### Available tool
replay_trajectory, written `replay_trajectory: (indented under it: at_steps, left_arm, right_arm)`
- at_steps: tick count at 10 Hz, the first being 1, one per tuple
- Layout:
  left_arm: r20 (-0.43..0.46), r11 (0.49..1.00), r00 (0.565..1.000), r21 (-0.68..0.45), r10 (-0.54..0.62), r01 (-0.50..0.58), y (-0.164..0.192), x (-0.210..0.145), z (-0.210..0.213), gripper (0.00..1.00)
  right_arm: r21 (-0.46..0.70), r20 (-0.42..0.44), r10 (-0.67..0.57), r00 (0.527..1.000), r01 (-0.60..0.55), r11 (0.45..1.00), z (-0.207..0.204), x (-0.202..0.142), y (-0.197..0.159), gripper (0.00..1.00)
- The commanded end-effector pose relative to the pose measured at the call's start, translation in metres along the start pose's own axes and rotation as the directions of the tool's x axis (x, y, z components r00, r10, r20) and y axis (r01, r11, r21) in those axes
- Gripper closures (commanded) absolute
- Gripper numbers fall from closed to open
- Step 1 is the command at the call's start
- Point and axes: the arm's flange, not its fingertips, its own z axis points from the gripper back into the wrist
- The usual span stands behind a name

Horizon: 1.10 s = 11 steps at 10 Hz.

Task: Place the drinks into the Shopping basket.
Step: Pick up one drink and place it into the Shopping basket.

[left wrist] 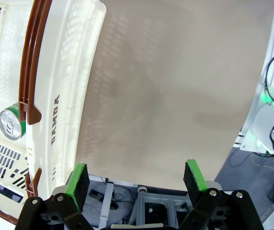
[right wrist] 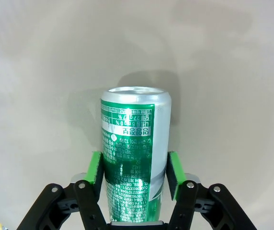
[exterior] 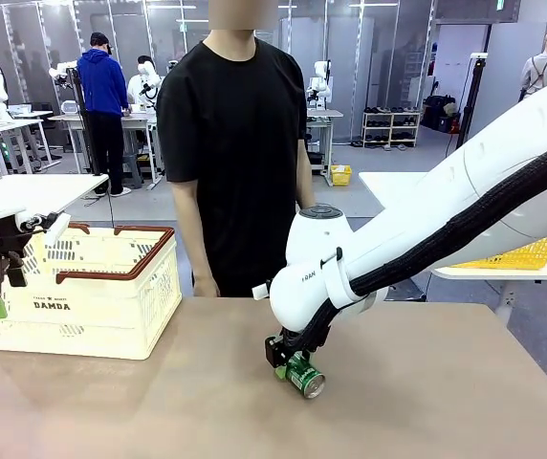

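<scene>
Front: the right gripper straddles a green can lying on the table, well apart from the Shopping basket; left wrist: the left gripper gapes empty beside that basket, a second green can inside; right wrist: pads flank the can, grip uncertain; release fully, then lift away.

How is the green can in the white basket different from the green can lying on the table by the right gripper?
The basket can stands upright inside the white basket, silver top up; the table can lies on its side. The basket can is clear of any gripper; the table can sits between the right gripper's green pads. Both are green with silver ends.
</scene>
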Motion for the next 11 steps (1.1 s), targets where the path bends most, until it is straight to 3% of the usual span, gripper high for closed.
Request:
replay_trajectory:
  at_steps: [1, 3, 4, 6, 8, 11]
  left_arm:
    - [-0.015, 1.000, 1.000, -0.002, 0.018, -0.018, -0.001, 0.000, 0.004, 0.00]
    - [-0.015, 1.000, 1.000, -0.002, 0.018, -0.018, -0.001, 0.000, 0.004, 0.00]
    - [-0.015, 1.000, 1.000, -0.002, 0.018, -0.018, -0.001, 0.000, 0.004, 0.00]
    - [-0.015, 1.000, 1.000, -0.002, 0.018, -0.018, -0.001, 0.000, 0.004, 0.00]
    - [-0.015, 1.000, 1.000, -0.002, 0.018, -0.018, -0.001, 0.000, 0.004, 0.00]
    - [-0.015, 1.000, 1.000, -0.002, 0.018, -0.018, -0.001, 0.000, 0.004, 0.00]
  right_arm:
    - [-0.037, -0.018, -0.022, 1.000, 0.021, 0.999, -0.004, 0.009, 0.005, 0.28]
    - [-0.078, -0.023, -0.007, 1.000, 0.005, 0.997, 0.007, 0.007, 0.003, 0.08]
    - [-0.118, -0.040, 0.004, 0.999, -0.009, 0.993, 0.020, 0.003, 0.003, 0.06]
    - [-0.093, -0.064, 0.078, 0.995, -0.084, 0.992, 0.062, -0.016, 0.004, 0.06]
    - [-0.112, -0.021, 0.105, 0.994, -0.107, 0.988, 0.106, -0.045, -0.005, 0.06]
    - [-0.166, 0.042, 0.079, 0.996, -0.071, 0.984, 0.170, -0.137, -0.060, 0.06]
